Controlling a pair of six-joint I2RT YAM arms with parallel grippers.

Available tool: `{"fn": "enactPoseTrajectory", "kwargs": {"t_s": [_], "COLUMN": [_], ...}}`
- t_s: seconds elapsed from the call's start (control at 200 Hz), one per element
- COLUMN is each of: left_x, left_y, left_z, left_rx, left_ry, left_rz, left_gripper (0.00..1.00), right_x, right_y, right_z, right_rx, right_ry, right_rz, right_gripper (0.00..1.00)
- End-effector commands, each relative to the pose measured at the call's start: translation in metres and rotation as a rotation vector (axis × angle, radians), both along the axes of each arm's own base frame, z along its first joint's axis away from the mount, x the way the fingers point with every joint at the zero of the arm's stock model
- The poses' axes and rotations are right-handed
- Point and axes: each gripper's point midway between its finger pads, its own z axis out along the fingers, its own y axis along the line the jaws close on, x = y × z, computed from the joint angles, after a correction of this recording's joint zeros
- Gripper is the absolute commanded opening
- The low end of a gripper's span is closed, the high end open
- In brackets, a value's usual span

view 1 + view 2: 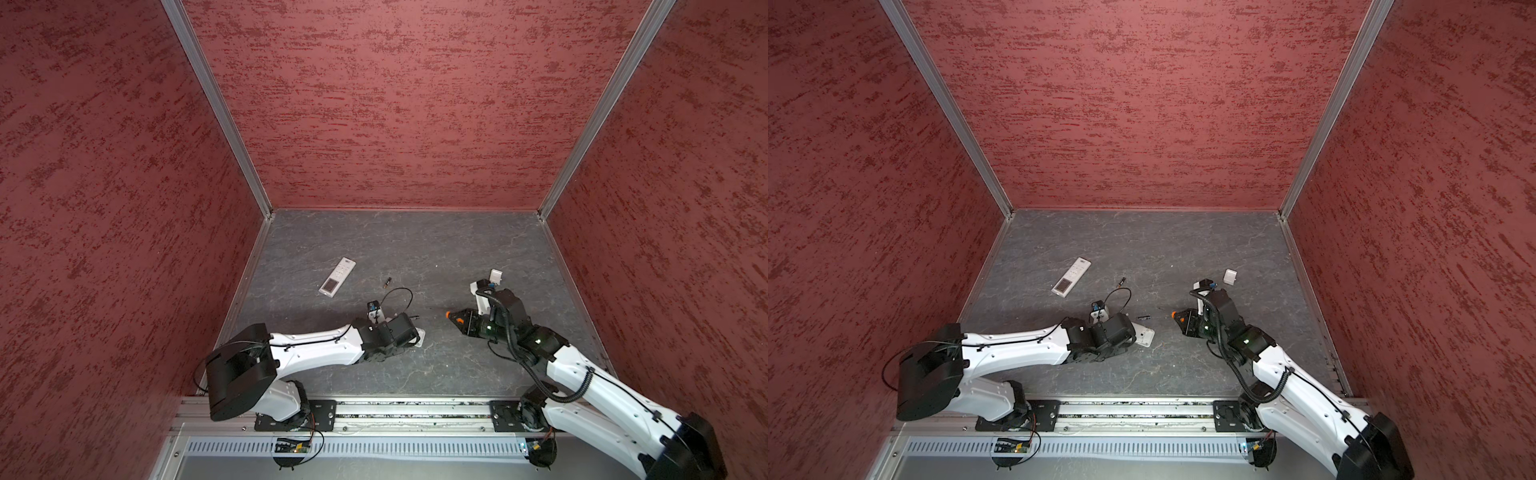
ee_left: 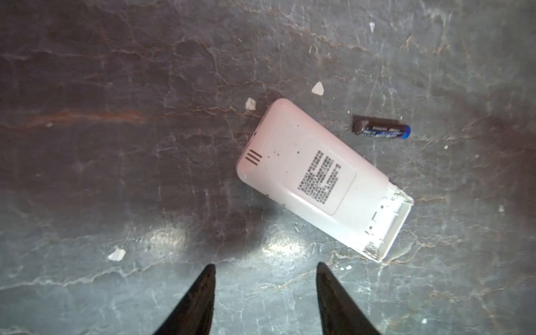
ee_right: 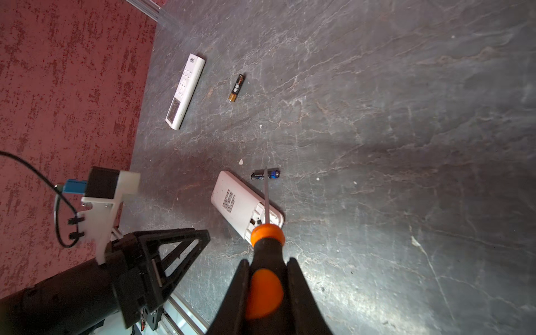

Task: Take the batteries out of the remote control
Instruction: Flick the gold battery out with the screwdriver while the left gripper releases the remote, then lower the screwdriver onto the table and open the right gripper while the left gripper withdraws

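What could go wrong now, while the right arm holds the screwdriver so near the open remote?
1. The left end effector is open and holds nothing, so the face-down remote may slide if it is pried.
2. The screwdriver in the right end effector could chip the compartment edge, which looks ragged.
3. The blue battery lies loose beside the remote and may roll away if nudged.
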Motion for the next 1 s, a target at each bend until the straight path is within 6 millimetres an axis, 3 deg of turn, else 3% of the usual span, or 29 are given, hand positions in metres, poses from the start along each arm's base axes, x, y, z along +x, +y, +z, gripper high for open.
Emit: {"fn": "enactPoseTrajectory", "kwargs": {"t_s": [0.0, 0.12, 0.301, 0.691, 0.992], "left_x": [-0.017, -0.029, -0.033, -0.012, 0.010], "left_y": [0.010, -0.001, -0.013, -0.037, -0.043], "left_z": [-0.005, -0.012, -0.028, -0.045, -0.052], "left_rx": [0.034, 0.024, 0.028, 0.022, 0.030], "left_ry": [0.036, 0.055, 0.071, 0.053, 0.052], "left_rz": [-0.026, -0.073, -0.086, -0.043, -0.022], "left_gripper": [0.42, 0.34, 0.33, 0.32, 0.30], "right_x": [0.006, 0.010, 0.016, 0.019, 0.019], "right_y": [-0.009, -0.010, -0.013, -0.019, -0.024], "right_z": [0.005, 0.006, 0.003, 0.003, 0.000], "right_rx": [-0.011, -0.007, 0.010, 0.058, 0.070], "right_ry": [-0.025, -0.033, -0.041, -0.048, -0.040], "right_rz": [-0.045, -0.055, -0.077, -0.091, -0.090], "right_gripper": [0.00, 0.00, 0.00, 0.00, 0.00]}}
